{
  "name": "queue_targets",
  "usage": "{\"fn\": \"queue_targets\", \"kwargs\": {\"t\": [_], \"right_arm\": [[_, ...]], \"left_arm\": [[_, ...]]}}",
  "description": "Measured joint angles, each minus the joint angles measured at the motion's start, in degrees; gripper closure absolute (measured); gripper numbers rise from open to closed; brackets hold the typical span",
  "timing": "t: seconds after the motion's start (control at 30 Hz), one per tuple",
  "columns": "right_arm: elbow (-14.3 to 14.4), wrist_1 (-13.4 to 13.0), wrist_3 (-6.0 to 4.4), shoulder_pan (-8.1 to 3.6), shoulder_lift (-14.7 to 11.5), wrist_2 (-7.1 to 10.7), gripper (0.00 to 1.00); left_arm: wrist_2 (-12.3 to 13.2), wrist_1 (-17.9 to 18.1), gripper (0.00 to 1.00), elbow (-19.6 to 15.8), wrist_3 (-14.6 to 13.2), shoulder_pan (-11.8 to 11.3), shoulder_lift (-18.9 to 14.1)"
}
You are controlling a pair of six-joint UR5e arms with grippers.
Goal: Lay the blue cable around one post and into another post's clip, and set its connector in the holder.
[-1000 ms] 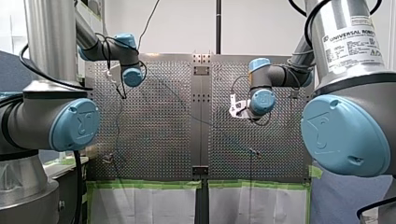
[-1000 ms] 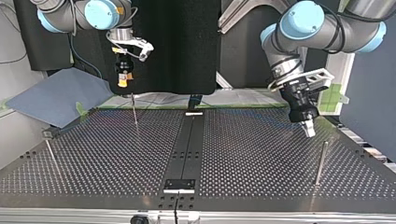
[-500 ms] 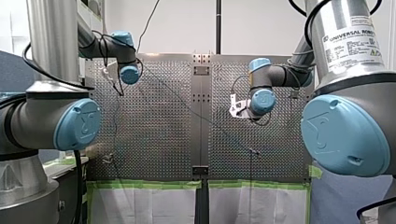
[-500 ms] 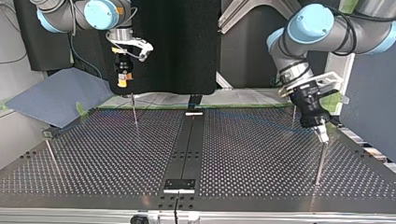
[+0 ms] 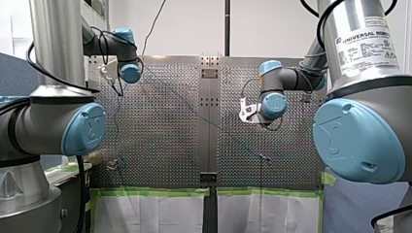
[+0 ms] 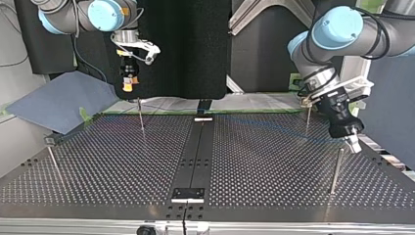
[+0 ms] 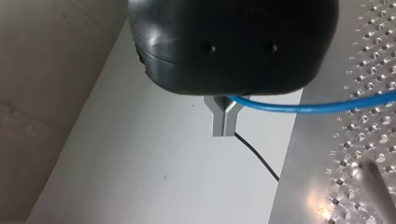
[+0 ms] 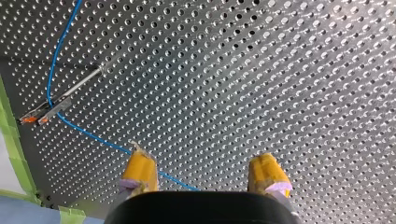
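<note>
blue cable (image 7: 303, 108), yellow claw pads (image 8: 139, 169), silver perforated table (image 8: 280, 70), green tape (image 5: 145, 192)

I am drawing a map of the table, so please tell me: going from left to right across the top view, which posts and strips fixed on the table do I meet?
Leftmost post → second post → black centre strip → far thin post → near post.

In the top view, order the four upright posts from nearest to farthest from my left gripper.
1. Near-right post, just beside my left gripper.
2. Rear-right post, behind it, toward the arms.
3. Centre-left post, well left of centre.
4. Far-left post, at the view's left edge.
</note>
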State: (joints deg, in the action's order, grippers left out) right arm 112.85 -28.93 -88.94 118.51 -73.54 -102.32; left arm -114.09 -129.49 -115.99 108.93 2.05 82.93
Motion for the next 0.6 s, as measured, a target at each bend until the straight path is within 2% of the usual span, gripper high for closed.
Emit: {"fn": "queue_targets", "kwargs": {"t": [0.3, 0.6], "right_arm": [[0.05, 0.00, 0.06, -0.01, 0.00, 0.00, 0.00], [0.06, 0.00, 0.06, 0.00, 0.00, 0.00, 0.00]], "left_arm": [[0.58, -1.11, 1.00, 1.02, 0.88, -3.17, -0.02], [3.99, -3.27, 1.00, 2.57, 1.19, -4.70, 0.31]]}}
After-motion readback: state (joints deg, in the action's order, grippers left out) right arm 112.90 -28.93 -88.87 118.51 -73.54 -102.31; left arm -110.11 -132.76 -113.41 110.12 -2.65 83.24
